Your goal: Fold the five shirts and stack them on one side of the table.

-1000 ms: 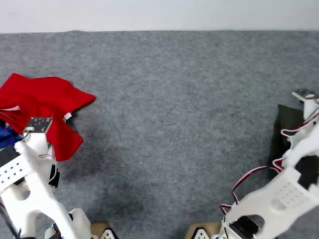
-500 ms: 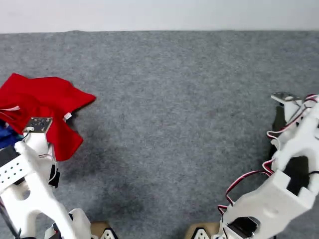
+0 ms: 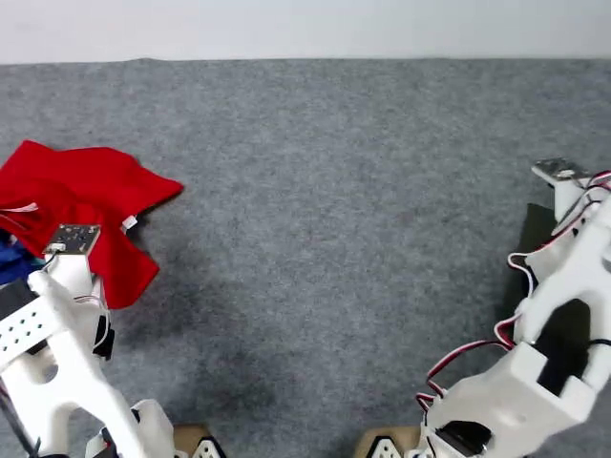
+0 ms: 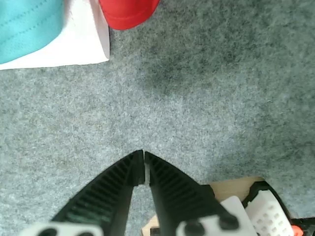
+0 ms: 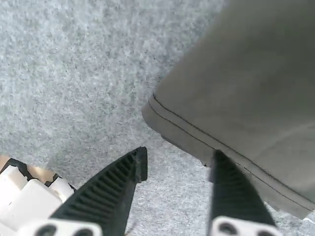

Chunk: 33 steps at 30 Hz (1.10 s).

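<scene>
Wooden mounts: two tan blocks (image 3: 389,440) sit at the near edge of the table, one under each arm's base.
Left arm: the white left arm (image 3: 48,343) rises from the near left corner. Its wrist hangs over the near edge of the red shirt.
Left gripper: the left gripper (image 4: 143,161) has its jaws clenched tip to tip with nothing between them. It is poised above bare grey felt (image 3: 334,191).
Right arm: the white right arm (image 3: 558,315), with red and white wires looped along it, stands at the near right. It covers much of the dark shirt.
Right gripper: the right gripper (image 5: 179,160) has its jaws released and spread wide, gripping nothing. One finger (image 5: 221,172) overlaps the folded edge of the dark shirt and the other lies over bare felt. Whether either touches down cannot be told.
Dark shirt: the dark shirt (image 5: 246,83) lies folded flat at the right edge of the table, its hem seam facing the gripper.
Red shirt: the red shirt (image 3: 81,196) lies crumpled at the left side, well apart from the dark one.
Blue cloth: a scrap of blue cloth (image 3: 8,262) shows at the left edge, touching the red shirt.
Teal shirt: the teal shirt (image 4: 24,22) lies on a white cloth (image 4: 78,46), just beside the red shirt.
Far edge: a pale strip (image 3: 305,29) runs beyond the felt.
</scene>
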Motion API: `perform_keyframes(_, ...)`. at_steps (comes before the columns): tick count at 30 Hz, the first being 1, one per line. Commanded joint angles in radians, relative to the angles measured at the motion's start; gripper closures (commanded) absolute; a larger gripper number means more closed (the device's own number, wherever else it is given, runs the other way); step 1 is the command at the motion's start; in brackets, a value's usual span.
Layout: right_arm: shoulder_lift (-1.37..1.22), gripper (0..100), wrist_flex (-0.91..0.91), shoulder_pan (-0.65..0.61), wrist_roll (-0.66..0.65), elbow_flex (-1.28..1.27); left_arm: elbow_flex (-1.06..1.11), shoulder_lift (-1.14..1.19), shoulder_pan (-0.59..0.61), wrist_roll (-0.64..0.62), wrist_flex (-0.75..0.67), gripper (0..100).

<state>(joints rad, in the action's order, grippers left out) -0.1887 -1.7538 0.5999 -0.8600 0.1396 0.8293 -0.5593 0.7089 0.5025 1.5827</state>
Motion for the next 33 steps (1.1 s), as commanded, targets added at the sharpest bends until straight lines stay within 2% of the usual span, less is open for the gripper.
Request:
perform_keyframes(1, 0.059, 92.3, -0.039, -0.016, 0.014, 0.029, -0.015, -0.029, -0.008, -0.005, -0.002, 100)
perform_keyframes(3, 0.059, 99.5, -0.041, -0.016, 0.018, 0.028, -0.042, -0.029, -0.005, -0.005, 0.014, 100)
perform_keyframes(10, 0.071, 98.9, -0.044, -0.012, 0.155, 0.026, -0.254, -0.029, -0.008, -0.006, 0.094, 100)
perform_keyframes(15, 0.193, 98.9, -0.044, -0.016, 0.238, -0.009, -0.401, -0.021, -0.006, -0.002, 0.117, 99)
perform_keyframes(23, 0.461, 98.8, -0.042, -0.033, 0.362, -0.336, -0.555, -0.012, -0.006, 0.094, 0.103, 83)
perform_keyframes(29, 0.588, 98.8, -0.033, -0.033, 0.377, -0.58, -0.653, 0.181, -0.005, 0.147, -0.037, 82)
perform_keyframes(33, 0.621, 98.8, -0.036, -0.033, 0.377, -0.643, -0.802, 0.361, -0.008, 0.149, -0.04, 82)
